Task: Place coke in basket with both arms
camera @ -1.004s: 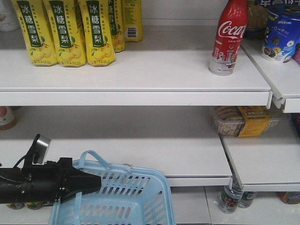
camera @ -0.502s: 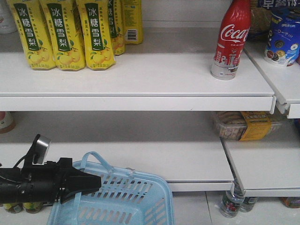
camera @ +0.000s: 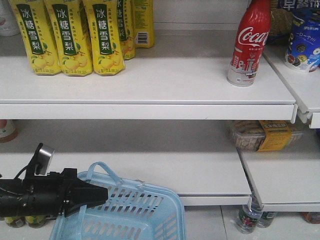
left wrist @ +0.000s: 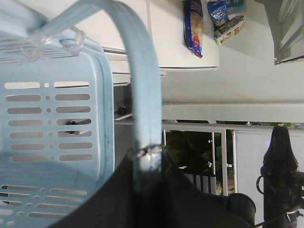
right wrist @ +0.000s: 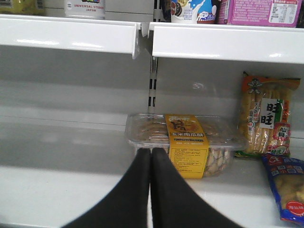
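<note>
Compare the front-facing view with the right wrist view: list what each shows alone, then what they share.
Front-facing only: the light blue basket, the left gripper shut on its handle, the yellow pear-drink bottles, and the red label of the coke. Right wrist only: the right gripper, shut and empty, and two snack bags at right. Both: the clear biscuit box with its yellow label; the silver base at the wrist view's top edge looks like the coke's.

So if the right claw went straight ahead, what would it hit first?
Probably the clear snack box with the yellow label, just ahead of the right claw; depth is unclear.
</note>
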`<state>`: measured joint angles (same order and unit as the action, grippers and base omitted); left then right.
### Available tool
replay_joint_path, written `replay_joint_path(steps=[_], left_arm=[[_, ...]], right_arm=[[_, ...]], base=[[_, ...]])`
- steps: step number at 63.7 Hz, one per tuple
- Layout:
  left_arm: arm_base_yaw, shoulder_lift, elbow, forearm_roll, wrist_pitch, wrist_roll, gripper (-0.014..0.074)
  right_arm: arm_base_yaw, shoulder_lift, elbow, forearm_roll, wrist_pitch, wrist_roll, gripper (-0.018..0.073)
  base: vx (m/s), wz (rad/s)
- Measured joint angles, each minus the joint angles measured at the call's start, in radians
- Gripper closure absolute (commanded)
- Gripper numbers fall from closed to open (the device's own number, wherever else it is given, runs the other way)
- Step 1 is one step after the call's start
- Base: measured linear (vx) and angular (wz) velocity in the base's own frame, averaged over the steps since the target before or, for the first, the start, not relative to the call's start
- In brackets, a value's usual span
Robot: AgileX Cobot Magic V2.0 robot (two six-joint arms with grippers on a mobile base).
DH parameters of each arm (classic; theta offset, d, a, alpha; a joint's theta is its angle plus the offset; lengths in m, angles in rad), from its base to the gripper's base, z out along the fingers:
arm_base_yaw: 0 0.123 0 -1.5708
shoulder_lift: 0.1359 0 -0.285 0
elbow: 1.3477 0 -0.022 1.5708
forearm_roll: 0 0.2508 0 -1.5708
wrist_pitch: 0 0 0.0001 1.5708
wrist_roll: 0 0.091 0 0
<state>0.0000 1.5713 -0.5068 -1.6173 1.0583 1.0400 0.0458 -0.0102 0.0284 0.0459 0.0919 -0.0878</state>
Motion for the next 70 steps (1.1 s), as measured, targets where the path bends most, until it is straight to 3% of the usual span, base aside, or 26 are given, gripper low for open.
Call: replay_joint_path(steps=[42,56,70], left_arm=[[0.000,0.000,0.000,0.000,0.000,0.000,0.0603],[0.000,0.000,0.000,0.000,0.000,0.000,0.0603],[0.000,0.000,0.000,0.000,0.000,0.000,0.0603]], right_arm=[[0.000,0.000,0.000,0.001,0.000,0.000,0.0569],[0.000,0.000,0.000,0.083,-0.044,0.054,0.0569],[0.000,0.053,-0.106,0.083,0.024,0.060,0.0569]], base=[[0.00,0.00],[0.00,0.00],[0.00,0.00]])
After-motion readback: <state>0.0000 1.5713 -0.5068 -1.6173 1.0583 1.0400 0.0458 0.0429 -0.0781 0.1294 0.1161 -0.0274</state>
